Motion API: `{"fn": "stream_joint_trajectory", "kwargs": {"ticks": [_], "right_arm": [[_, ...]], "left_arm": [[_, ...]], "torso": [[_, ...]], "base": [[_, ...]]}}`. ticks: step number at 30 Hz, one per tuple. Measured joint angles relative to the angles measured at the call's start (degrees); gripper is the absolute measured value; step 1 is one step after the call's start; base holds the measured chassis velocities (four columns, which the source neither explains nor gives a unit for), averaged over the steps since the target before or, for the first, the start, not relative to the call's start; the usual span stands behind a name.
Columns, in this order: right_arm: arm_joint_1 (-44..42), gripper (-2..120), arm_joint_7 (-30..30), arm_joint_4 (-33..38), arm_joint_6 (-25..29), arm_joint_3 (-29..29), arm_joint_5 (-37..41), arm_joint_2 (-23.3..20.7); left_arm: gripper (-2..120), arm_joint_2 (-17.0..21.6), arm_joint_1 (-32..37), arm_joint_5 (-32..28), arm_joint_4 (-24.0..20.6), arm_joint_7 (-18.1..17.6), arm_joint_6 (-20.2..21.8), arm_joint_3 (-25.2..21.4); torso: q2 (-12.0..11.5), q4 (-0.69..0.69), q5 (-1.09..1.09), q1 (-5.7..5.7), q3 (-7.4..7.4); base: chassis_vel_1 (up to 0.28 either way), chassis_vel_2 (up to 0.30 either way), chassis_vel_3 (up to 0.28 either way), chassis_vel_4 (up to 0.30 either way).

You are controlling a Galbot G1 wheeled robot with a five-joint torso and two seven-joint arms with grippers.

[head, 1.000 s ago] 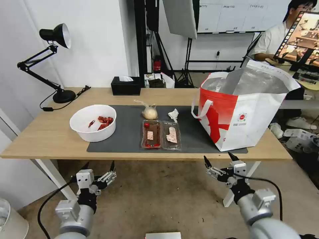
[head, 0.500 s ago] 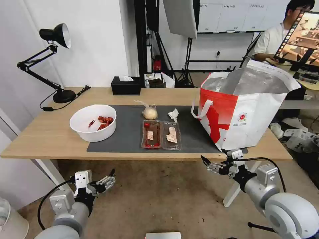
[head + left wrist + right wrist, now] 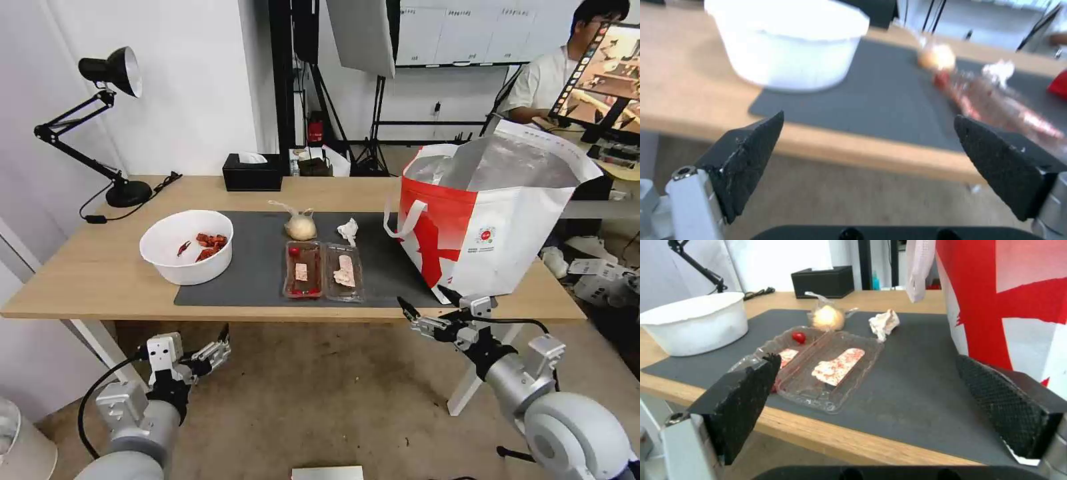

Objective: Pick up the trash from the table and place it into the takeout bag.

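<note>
On the table (image 3: 87, 280) lies a dark grey mat (image 3: 257, 267) with the trash on it. A white bowl (image 3: 187, 247) with red shell scraps stands at the left, a clear two-part tray (image 3: 323, 270) in the middle, and a knotted clear bag (image 3: 300, 227) and a crumpled tissue (image 3: 347, 231) behind the tray. The takeout bag (image 3: 493, 220) stands open at the right. My right gripper (image 3: 423, 298) is open at the table's front edge, below the takeout bag's near corner, facing the tray (image 3: 818, 363). My left gripper (image 3: 193, 347) hangs open below the table edge, facing the bowl (image 3: 786, 43).
A black desk lamp (image 3: 110, 73) stands at the table's back left and a black tissue box (image 3: 252, 172) at the back middle. The takeout bag's white handle (image 3: 403, 220) hangs over the mat. White table legs (image 3: 100, 347) stand near both arms.
My right gripper has risen and moved forward from below the table to its front edge. My left arm has shifted slightly higher and left. The trash has not moved.
</note>
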Motion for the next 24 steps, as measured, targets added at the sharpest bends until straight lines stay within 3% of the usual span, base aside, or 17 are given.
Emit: {"fn": "stream_joint_trajectory", "kwargs": {"ticks": [2, 3, 5, 6, 9, 10, 12, 13, 14, 16, 17, 19, 21, 24], "right_arm": [[-0.2, 100, 0.0, -0.1, 0.1, -0.1, -0.3, 0.2], [-0.2, 100, 0.0, -0.1, 0.1, -0.1, -0.3, 0.2], [-0.4, 100, 0.0, -0.1, 0.1, -0.1, -0.5, 0.3], [-0.4, 100, 0.0, -0.1, 0.1, -0.1, -0.5, 0.3], [-0.5, 100, 1.3, 0.0, 0.1, -0.6, 2.0, 0.5], [-0.5, 100, 1.3, 0.0, 0.1, -0.6, 2.0, 0.5], [-0.4, 100, 5.1, 0.9, 0.1, -1.5, 8.4, 0.7], [0.2, 100, 9.1, 2.0, 0.1, -2.5, 15.2, 1.1], [0.2, 100, 9.1, 2.0, 0.1, -2.5, 15.2, 1.1], [1.2, 100, 16.1, 4.1, 0.2, -3.7, 28.0, 2.2], [1.2, 100, 16.1, 4.1, 0.2, -3.7, 28.0, 2.2], [3.0, 100, 24.6, 5.9, 1.3, -5.8, 43.1, 3.1], [5.6, 100, 31.7, 6.3, 2.8, -8.6, 53.3, 3.8], [8.9, 100, 35.7, 4.7, 5.0, -13.4, 57.9, 5.0]], "left_arm": [[100, -0.1, -0.1, 1.2, 0.8, 1.1, -3.9, 0.3], [100, -0.1, -0.1, 1.2, 0.8, 1.1, -3.9, 0.3], [100, -0.2, -0.2, 2.8, 1.7, 2.4, -8.6, 0.7], [100, -0.2, -0.2, 2.8, 1.7, 2.4, -8.6, 0.7], [100, -0.2, -0.3, 4.7, 3.0, 4.1, -14.8, 1.2], [100, -0.2, -0.3, 4.7, 3.0, 4.1, -14.8, 1.2], [100, -0.3, -0.3, 6.3, 3.7, 4.8, -17.4, 1.2], [100, -0.1, -0.4, 6.6, 3.9, 4.9, -17.7, 1.2], [100, -0.1, -0.4, 6.6, 3.9, 4.9, -17.7, 1.2], [100, 0.9, -1.4, 6.6, 4.2, 4.9, -17.7, 1.8], [100, 0.9, -1.4, 6.6, 4.2, 4.9, -17.7, 1.8], [100, 1.7, -1.9, 6.5, 4.5, 4.9, -17.2, 2.3], [100, 1.9, -1.6, 6.4, 4.5, 4.9, -17.0, 2.3], [100, 1.8, -1.4, 6.2, 4.5, 4.8, -16.4, 2.4]], "torso": [[0.0, 0.0, 0.0, 0.0, 0.0], [0.0, 0.0, 0.0, 0.0, 0.0], [0.0, 0.0, 0.0, 0.0, 0.0], [0.0, 0.0, 0.0, 0.0, 0.0], [0.0, 0.0, 0.0, -0.01, 0.0], [0.0, 0.0, 0.0, -0.01, 0.0], [0.0, 0.0, 0.0, 0.0, 0.0], [0.0, 0.01, 0.0, -0.01, 0.0], [0.0, 0.01, 0.0, -0.01, 0.0], [0.0, 0.01, -0.01, -0.01, 0.0], [0.0, 0.01, -0.01, -0.01, 0.0], [0.0, -0.03, -0.02, -0.01, 0.0], [0.0, 0.0, -0.01, -0.01, 0.0], [0.0, 0.02, -0.01, 0.0, 0.0]], "base": [[0.0, 0.0, 0.0, 0.0], [0.0, 0.0, 0.0, 0.0], [0.0, 0.0, 0.0, 0.0], [0.0, 0.0, 0.0, 0.0], [0.0, 0.0, 0.0, 0.0], [0.0, 0.0, 0.0, 0.0], [0.0, 0.0, 0.0, 0.0], [0.0, 0.0, 0.0, 0.0], [0.0, 0.0, 0.0, 0.0], [0.0, 0.0, 0.0, 0.0], [0.0, 0.0, 0.0, 0.0], [0.0, 0.0, 0.0, 0.0], [0.0, 0.0, 0.0, 0.0], [0.0, 0.0, 0.0, 0.0]]}}
